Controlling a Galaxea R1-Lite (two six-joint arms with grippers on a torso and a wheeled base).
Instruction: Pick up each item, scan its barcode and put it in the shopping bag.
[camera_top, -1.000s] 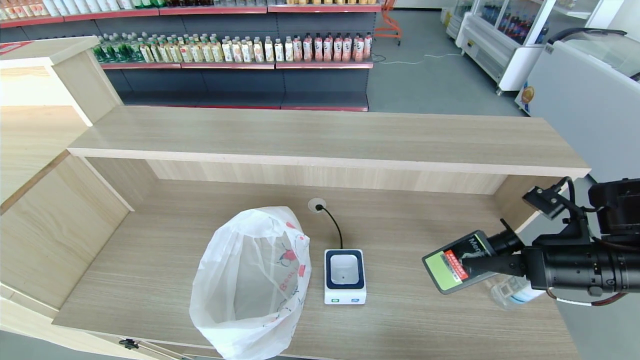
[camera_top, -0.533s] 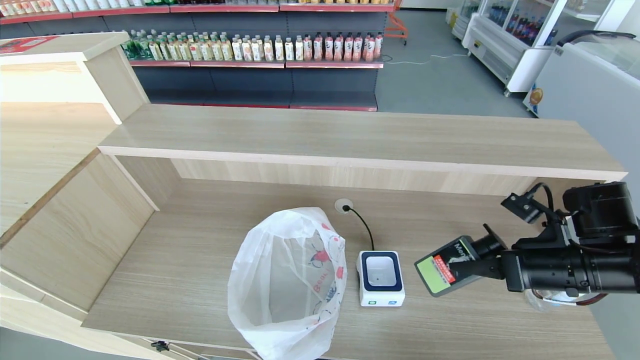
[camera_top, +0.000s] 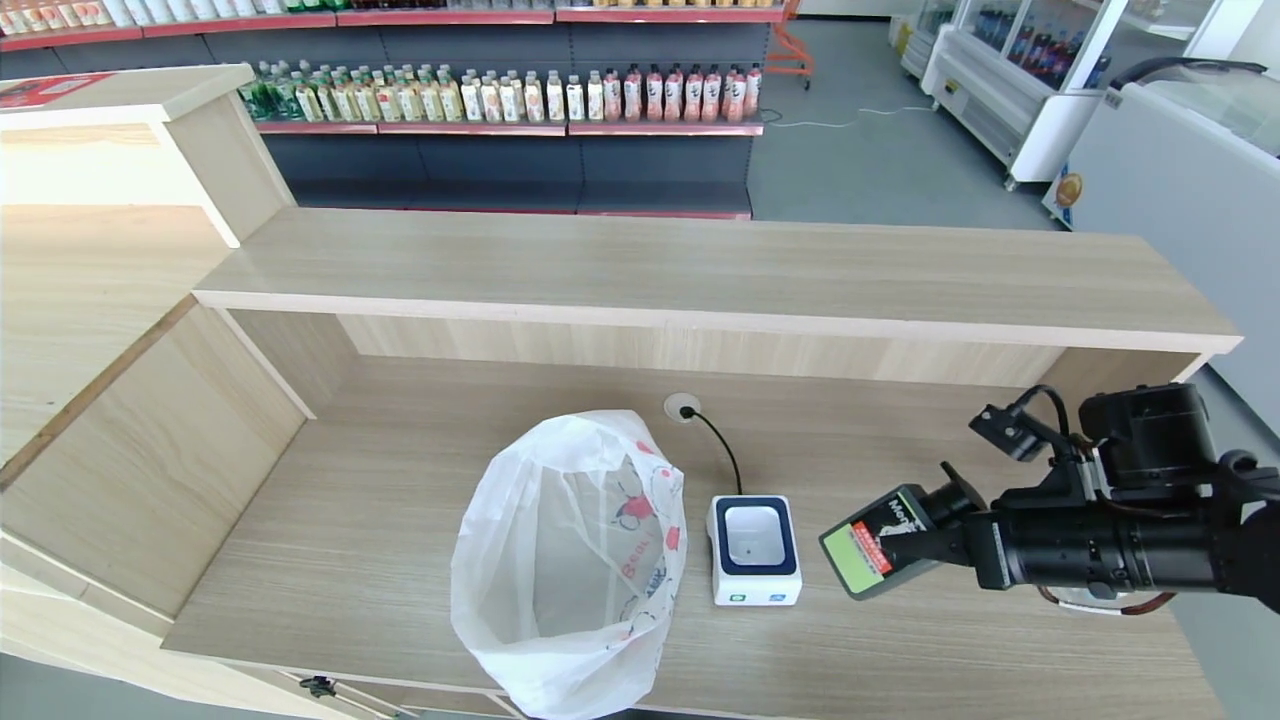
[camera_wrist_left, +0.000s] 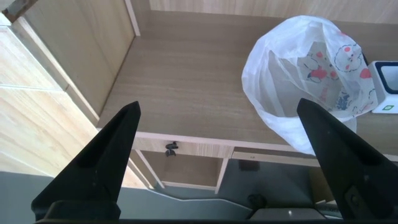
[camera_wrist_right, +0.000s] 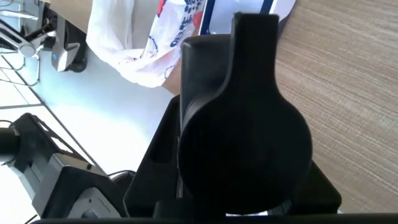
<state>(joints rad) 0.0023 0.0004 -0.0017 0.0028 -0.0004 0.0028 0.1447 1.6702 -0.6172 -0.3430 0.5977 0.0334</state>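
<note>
My right gripper (camera_top: 928, 537) is shut on a dark flat bottle (camera_top: 872, 548) with a green and red label, held above the counter just right of the scanner. The white scanner (camera_top: 755, 551) with a blue-rimmed window lies flat, its cable running to a hole at the back. Left of it stands the open white shopping bag (camera_top: 570, 560). In the right wrist view the dark bottle (camera_wrist_right: 242, 137) blocks most of the sight, with the bag (camera_wrist_right: 140, 46) beyond it. My left gripper (camera_wrist_left: 217, 107) hangs open, before the counter's front edge, with the bag (camera_wrist_left: 305, 81) ahead.
The wooden counter (camera_top: 380, 520) has a raised shelf (camera_top: 700, 270) at the back and a side wall (camera_top: 150, 470) on the left. Something pale lies partly hidden under my right arm (camera_top: 1085, 603). Store shelves with bottles (camera_top: 500, 100) stand far behind.
The head camera has shifted. My right gripper has carried the bottle left, closer to the scanner. The bag and scanner have stayed put.
</note>
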